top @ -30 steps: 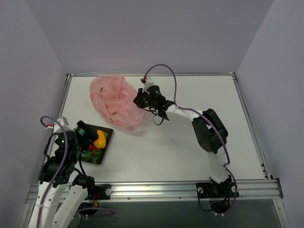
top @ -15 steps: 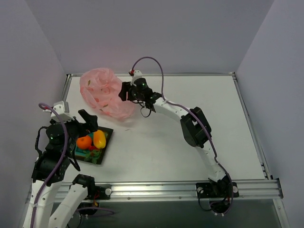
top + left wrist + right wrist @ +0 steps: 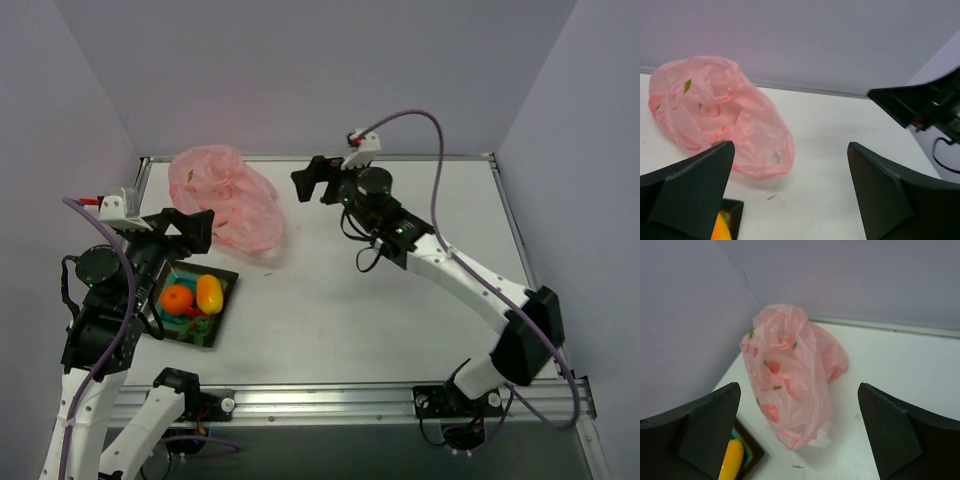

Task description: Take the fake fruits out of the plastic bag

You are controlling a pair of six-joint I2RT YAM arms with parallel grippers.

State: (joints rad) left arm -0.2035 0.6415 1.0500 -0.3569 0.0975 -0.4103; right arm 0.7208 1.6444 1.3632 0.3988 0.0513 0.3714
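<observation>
The pink plastic bag (image 3: 225,195) lies crumpled on the table at the back left, and neither gripper touches it. Two fake fruits, a round orange one (image 3: 177,298) and an oval yellow one (image 3: 209,293), sit in the dark teal-lined tray (image 3: 222,308), with a small red piece (image 3: 192,312) beside them. My left gripper (image 3: 190,232) hangs open above the tray's far edge, facing the bag (image 3: 715,115). My right gripper (image 3: 308,180) is open just right of the bag (image 3: 790,375), with nothing between its fingers. Whether anything is inside the bag cannot be told.
The tray stands at the front left, near the left arm's base. Grey walls close in the table at the back and on both sides. A metal rail (image 3: 350,395) runs along the near edge. In the left wrist view the right gripper (image 3: 910,102) shows at the right.
My right gripper opened, let go of the bag and drew back to the right. The bag shifted left and settled. My left arm rose off the tray, uncovering the orange fruit.
</observation>
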